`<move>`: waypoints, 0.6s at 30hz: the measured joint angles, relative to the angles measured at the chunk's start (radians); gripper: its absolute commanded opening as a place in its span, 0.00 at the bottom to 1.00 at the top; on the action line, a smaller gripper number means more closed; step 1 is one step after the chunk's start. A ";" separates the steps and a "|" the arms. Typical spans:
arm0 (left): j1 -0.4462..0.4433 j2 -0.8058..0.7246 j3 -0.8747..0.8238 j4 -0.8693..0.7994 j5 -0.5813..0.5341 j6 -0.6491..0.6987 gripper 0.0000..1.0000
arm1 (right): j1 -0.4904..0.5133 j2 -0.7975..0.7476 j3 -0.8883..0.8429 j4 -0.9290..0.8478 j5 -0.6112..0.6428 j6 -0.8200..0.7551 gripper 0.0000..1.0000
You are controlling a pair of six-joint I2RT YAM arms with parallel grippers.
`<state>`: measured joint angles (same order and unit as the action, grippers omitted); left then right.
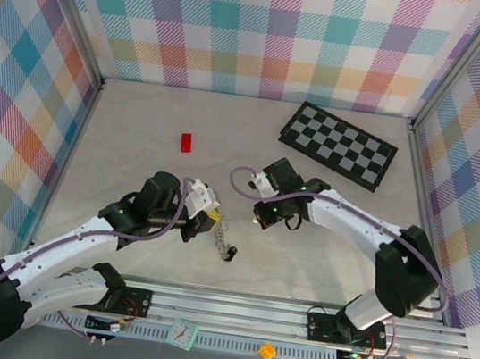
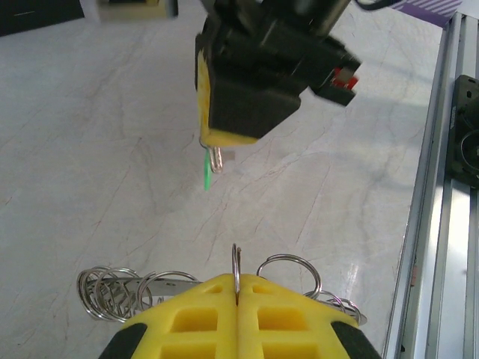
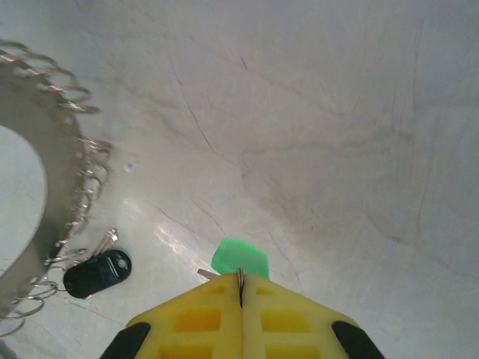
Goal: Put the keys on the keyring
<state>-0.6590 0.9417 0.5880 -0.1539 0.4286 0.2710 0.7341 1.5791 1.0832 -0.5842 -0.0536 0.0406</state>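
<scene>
Pale marbled tabletop, plaid walls. Your left gripper is pressed shut on one ring of the keyring, a jagged silver loop at centre frame from above. The black key hangs on it. Your right gripper pinches the green key just apart from the loop. There is open table to the left, and the chequered board sits upper right.

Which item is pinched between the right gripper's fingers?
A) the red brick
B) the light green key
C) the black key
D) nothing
B: in the right wrist view the right gripper is shut on the light green key, while the black key hangs on the keyring.
</scene>
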 measured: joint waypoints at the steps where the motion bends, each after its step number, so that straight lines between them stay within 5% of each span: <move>1: 0.000 0.000 0.000 0.000 0.000 0.000 0.00 | 0.000 0.015 0.000 -0.027 0.000 0.018 0.00; 18: 0.000 0.000 0.000 0.000 0.000 0.007 0.00 | -0.014 0.222 0.098 -0.214 0.013 0.108 0.00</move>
<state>-0.6590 0.9417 0.5880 -0.1535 0.4286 0.2779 0.7200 1.8008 1.1809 -0.7986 -0.0410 0.1490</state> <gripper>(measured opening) 0.043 0.046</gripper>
